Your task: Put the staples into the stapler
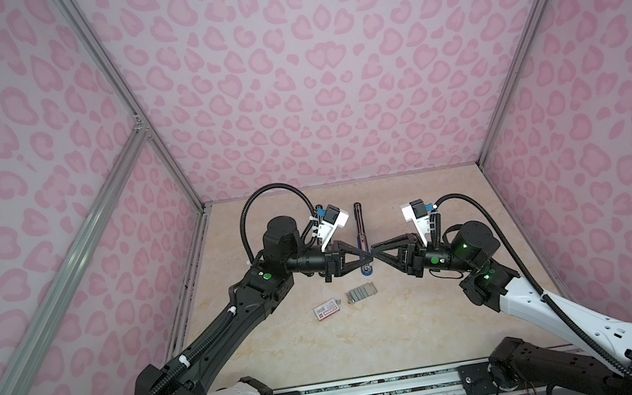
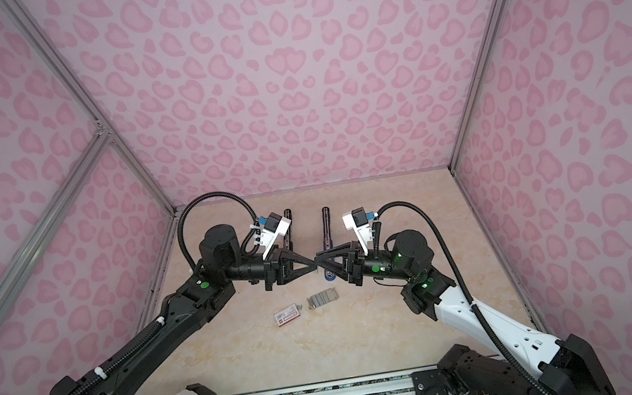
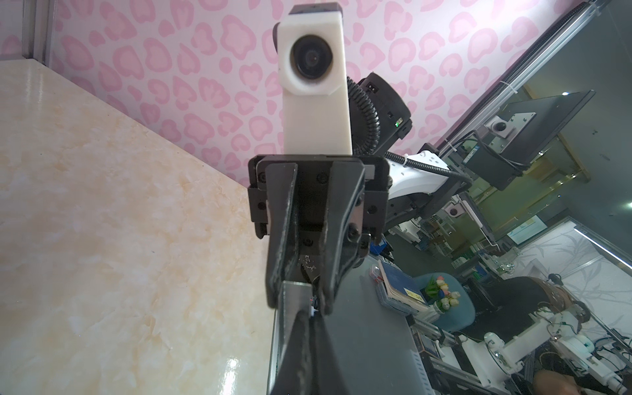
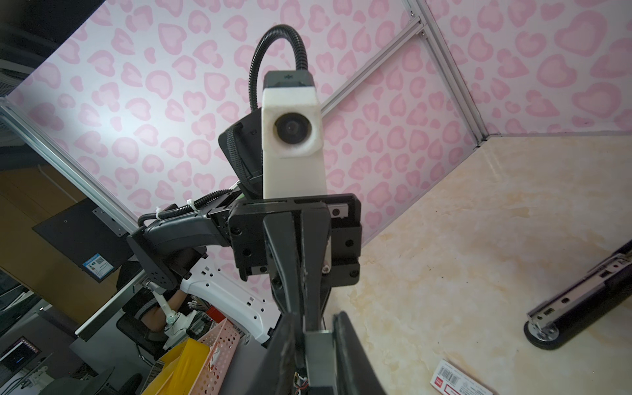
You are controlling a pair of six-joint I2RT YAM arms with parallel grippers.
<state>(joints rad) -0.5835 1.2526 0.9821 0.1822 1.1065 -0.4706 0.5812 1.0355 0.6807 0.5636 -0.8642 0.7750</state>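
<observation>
Above the table (image 1: 427, 317) near the opened stapler (image 1: 359, 224), the left end effector (image 1: 369, 259) clamps a staple strip (image 3: 297, 294), the right end effector (image 1: 375, 258) flanks it, grip unclear; more staples (image 1: 361, 293) lie nearby.

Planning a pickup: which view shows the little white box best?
A top view: the white box lies whole and unblocked on the table, in both top views. The right wrist view catches only part of the box at the frame edge; the left wrist view misses it.

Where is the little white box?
In both top views the white box lies on the table, just left of the grey staples.
</observation>
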